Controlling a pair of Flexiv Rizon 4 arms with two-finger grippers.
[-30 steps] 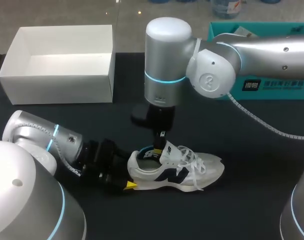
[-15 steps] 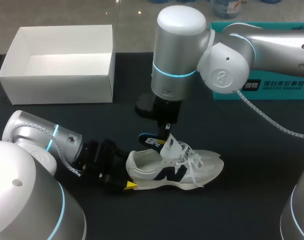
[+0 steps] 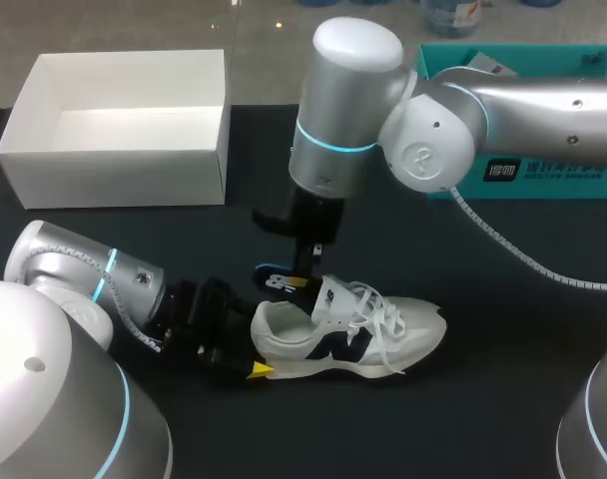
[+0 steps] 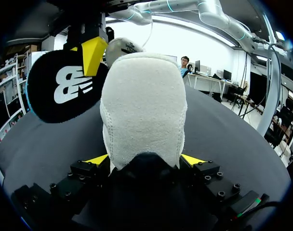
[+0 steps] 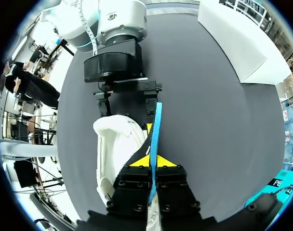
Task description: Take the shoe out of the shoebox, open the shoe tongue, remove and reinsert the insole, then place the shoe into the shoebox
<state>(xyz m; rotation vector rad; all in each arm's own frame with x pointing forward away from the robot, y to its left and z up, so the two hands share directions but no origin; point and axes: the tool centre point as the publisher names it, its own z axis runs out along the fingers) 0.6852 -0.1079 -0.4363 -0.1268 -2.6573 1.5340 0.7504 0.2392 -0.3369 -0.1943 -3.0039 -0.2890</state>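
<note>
Shoe, white with a navy side mark, on its sole mid-bench, well in from the edges and well apart from the shoebox. Heel pinched from both sides by left claw. Insole, black, blue-edged, white logo on it, heel end out just above the shoe's collar, front part inside the shoe, clamped on edge in right claw. Shoebox open at far left, white inside showing.

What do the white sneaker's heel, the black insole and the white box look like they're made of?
White sneaker heel: fuzzy matte nap, probably suede or synthetic. Black blue-edged insole: thin matte sheet, likely fabric-topped foam. White open shoebox: flat matte walls, likely cardboard.
</note>
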